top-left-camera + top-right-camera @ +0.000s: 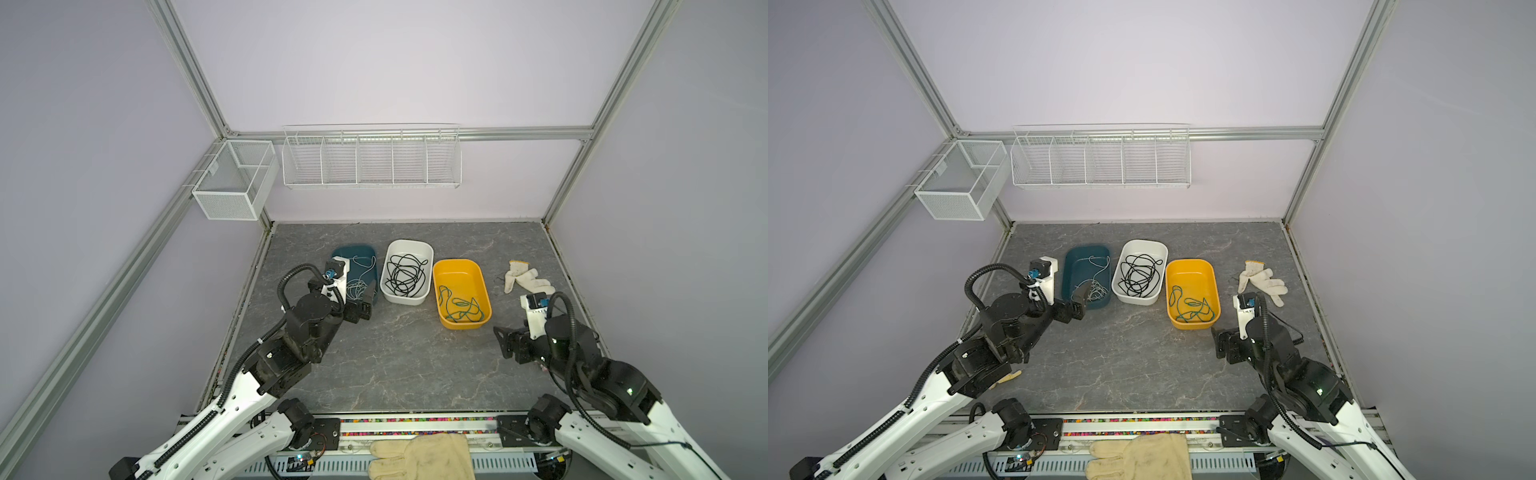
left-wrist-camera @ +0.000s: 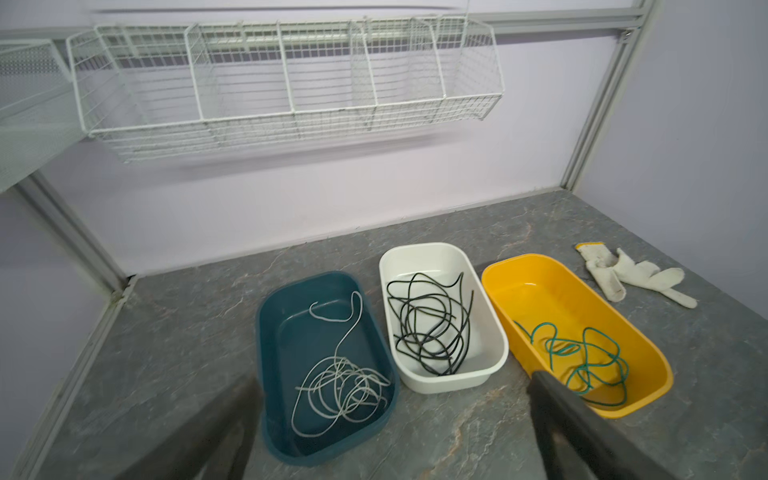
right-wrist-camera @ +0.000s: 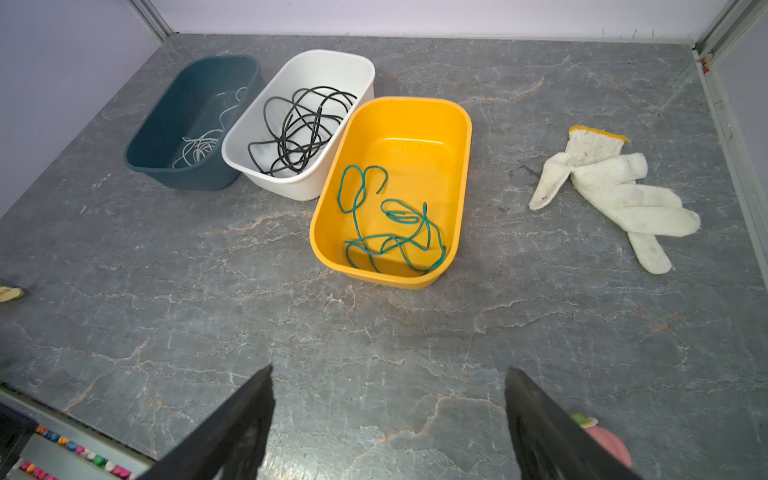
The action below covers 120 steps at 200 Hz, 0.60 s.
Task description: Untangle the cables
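Note:
The cables lie apart in three bins in a row at the back of the table. A white cable (image 1: pixel 357 286) (image 2: pixel 340 382) is coiled in the dark teal bin (image 1: pixel 353 252). A black cable (image 1: pixel 405 276) (image 3: pixel 303 129) fills the white bin (image 1: pixel 409 243). A teal-green cable (image 1: pixel 461 307) (image 3: pixel 390 228) rests in the yellow bin (image 1: pixel 457 265). My left gripper (image 1: pixel 363 303) (image 2: pixel 395 380) hangs open over the near end of the teal bin, holding nothing. My right gripper (image 1: pixel 500 343) (image 3: pixel 389 369) stands open over bare table, in front of the yellow bin.
A white knit glove (image 1: pixel 525 278) lies on the table right of the yellow bin. A wire rack (image 1: pixel 372 160) hangs on the back wall and a mesh basket (image 1: pixel 235 178) on the left wall. A large cream glove (image 1: pixel 424 457) lies across the front rail.

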Each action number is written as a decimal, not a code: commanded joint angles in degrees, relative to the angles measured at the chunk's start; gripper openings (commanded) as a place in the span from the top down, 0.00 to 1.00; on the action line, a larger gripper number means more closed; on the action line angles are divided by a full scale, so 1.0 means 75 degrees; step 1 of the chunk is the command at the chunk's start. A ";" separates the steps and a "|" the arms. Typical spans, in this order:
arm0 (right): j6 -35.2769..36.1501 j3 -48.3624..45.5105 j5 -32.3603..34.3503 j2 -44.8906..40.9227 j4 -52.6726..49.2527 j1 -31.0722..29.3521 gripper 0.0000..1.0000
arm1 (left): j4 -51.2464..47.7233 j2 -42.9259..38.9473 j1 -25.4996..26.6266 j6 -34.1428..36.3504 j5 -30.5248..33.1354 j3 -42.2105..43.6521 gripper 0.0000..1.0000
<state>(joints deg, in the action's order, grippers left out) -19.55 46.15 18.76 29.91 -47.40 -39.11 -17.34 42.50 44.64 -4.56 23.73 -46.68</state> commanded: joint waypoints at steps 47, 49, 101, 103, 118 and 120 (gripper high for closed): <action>0.0985 -0.1102 0.1339 0.0452 0.3211 0.0069 0.11 | -0.0747 -0.0103 -0.1593 -0.1155 0.0428 0.1032 0.01; 0.0989 -0.1135 0.1370 0.0485 0.3278 0.0076 0.11 | -0.0691 -0.0110 -0.1619 -0.1140 0.0471 0.1070 0.01; 0.1200 -0.1817 0.1677 0.1712 0.5240 0.1048 0.11 | 0.1070 -0.0199 -0.2441 -0.0430 0.0911 0.2348 0.01; 0.1203 -0.1835 0.1678 0.1776 0.5291 0.1109 0.11 | 0.1152 -0.0187 -0.2479 -0.0405 0.0914 0.2392 0.01; 0.1170 -0.1887 0.1598 0.2210 0.5563 0.1632 0.11 | 0.1705 -0.0059 -0.2828 -0.0330 0.0909 0.2659 0.01; 0.1143 -0.1888 0.1602 0.2266 0.5594 0.1721 0.11 | 0.1777 -0.0040 -0.2866 -0.0315 0.0910 0.2690 0.01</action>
<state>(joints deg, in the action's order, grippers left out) -12.53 33.28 29.17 43.46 -14.17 -30.81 -13.50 41.60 26.17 -8.67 28.93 -28.73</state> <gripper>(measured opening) 0.889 0.993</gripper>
